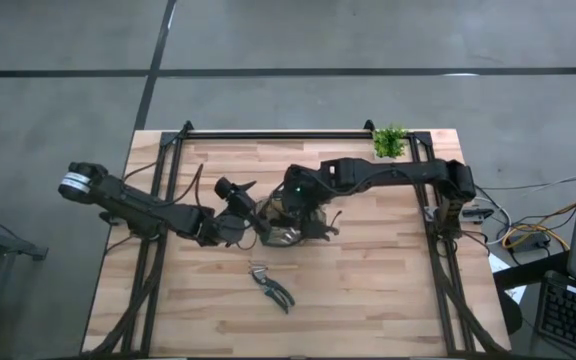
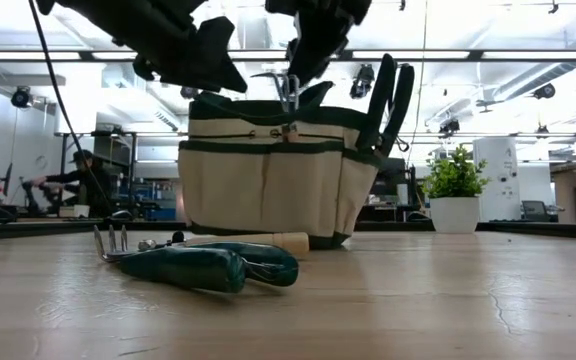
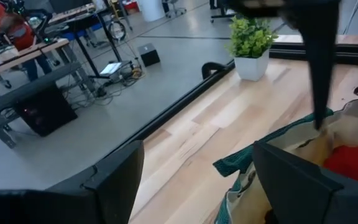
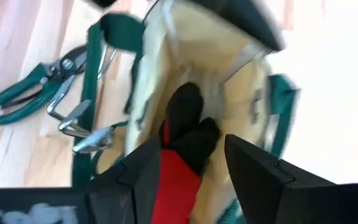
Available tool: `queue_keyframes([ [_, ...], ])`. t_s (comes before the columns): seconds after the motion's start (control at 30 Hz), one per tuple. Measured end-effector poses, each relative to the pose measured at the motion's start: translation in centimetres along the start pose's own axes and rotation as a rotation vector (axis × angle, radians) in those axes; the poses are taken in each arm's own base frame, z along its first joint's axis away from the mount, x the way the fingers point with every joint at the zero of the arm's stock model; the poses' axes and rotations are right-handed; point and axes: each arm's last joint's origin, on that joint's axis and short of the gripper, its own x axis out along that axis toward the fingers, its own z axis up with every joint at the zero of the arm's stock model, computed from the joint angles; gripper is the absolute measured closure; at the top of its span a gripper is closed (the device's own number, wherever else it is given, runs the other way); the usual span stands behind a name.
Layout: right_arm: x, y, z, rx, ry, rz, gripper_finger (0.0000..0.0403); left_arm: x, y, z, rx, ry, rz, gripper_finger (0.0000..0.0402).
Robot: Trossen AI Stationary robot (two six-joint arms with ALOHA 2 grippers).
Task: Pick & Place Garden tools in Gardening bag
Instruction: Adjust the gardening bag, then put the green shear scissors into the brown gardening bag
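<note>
Glove, red and black, lay inside gardening bag, straight below right gripper, jaws apart, gripping nothing. Looked like the letting-go step. Waited just beside the bag rim: left gripper, jaws wide, empty. Probably needed next: lifting out, reaching for pruning shears on wooden table, well apart from both jaws. Beyond, potted plant and workshop room.

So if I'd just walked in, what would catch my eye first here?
Probably the tan gardening bag in the middle of the table, with both dark arms meeting over it. The right gripper hangs open above its mouth, where a red-and-black glove lies inside. In front of the bag, teal-handled pruning shears lie on the wood, and a small potted plant stands at the far edge.
</note>
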Motion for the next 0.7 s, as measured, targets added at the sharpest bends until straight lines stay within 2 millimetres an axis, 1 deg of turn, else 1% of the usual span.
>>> queue_keyframes([
  [0.17, -1.3, -0.1, 1.0, -0.006, -0.047, -0.019, 0.0233, -0.9, -0.3, 0.2, -0.007, -0.012, -0.04, 0.0099],
  [0.27, -1.7, 0.6, 1.4, -0.02, -0.062, -0.012, 0.0234, -1.9, -0.5, 0.3, -0.001, -0.019, -0.088, 0.0099],
  [0.4, -1.6, 2.0, 1.5, -0.045, -0.061, 0.01, 0.0235, -4.0, -1.0, 0.2, 0.043, -0.026, -0.172, 0.0099],
  [0.53, -1.3, 4.2, 1.6, -0.046, -0.062, 0.043, 0.0239, -6.1, -1.8, -0.3, 0.075, -0.027, -0.276, 0.0099],
  [0.6, -1.2, 6.0, 1.6, -0.08, -0.058, 0.064, 0.0242, -7.0, -2.2, -0.5, 0.071, -0.031, -0.311, 0.0099],
  [0.7, -1.2, 8.7, 1.6, -0.137, -0.06, 0.047, 0.0248, -8.3, -2.6, -0.7, 0.084, -0.042, -0.353, 0.0099],
])
